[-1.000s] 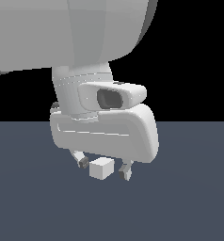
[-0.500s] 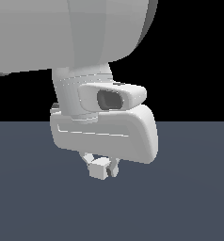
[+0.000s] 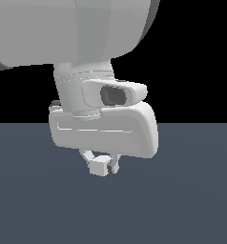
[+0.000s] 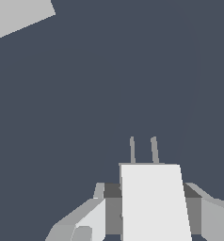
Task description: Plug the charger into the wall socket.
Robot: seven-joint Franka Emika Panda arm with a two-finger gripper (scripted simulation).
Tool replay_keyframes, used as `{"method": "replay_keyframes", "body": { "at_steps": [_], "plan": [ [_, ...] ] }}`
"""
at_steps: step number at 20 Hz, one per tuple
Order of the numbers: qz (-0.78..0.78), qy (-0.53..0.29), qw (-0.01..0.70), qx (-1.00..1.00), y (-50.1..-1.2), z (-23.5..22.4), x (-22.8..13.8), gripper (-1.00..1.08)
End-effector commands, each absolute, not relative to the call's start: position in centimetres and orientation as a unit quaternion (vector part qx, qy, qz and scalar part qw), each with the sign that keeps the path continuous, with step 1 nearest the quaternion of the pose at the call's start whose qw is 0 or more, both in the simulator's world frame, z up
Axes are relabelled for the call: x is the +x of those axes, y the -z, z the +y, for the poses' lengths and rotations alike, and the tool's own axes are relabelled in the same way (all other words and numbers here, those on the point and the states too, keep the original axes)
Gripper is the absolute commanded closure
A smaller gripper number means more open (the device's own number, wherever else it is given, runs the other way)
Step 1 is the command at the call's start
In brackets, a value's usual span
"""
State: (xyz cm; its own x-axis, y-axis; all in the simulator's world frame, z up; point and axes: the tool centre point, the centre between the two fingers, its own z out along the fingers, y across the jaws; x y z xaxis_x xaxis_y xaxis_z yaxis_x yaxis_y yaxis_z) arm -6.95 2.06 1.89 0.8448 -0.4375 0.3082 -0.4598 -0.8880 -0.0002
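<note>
Partly hidden: charger (image 3: pixel 99 165) under arm bulk in exterior view | plain white block, two thin grey prongs seen only in wrist view (image 4: pixel 151 200) | pinched between gripper (image 3: pixel 100 163) fingers (image 3: pixel 87 155), above dark floor (image 3: pixel 191 190) | pale slab (image 4: pixel 17 16) cut off at frame corner, far from charger, identity unclear

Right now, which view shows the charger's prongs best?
The wrist view. There the charger sits between the claw's fingers, with two thin prongs sticking out from its far edge against the dark floor. The exterior view shows the charger only as a small white block under the hand; no prongs are visible.
</note>
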Motion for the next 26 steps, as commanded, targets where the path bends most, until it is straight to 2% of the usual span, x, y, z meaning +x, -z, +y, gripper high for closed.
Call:
{"method": "replay_keyframes", "body": {
  "at_steps": [1, 26],
  "plan": [
    [-0.217, -0.153, 0.034, 0.964, -2.4, 2.2, -6.6, 1.08],
    [0.036, -0.157, -0.005, 0.987, -9.5, 5.6, -3.1, 1.08]
  ]
}}
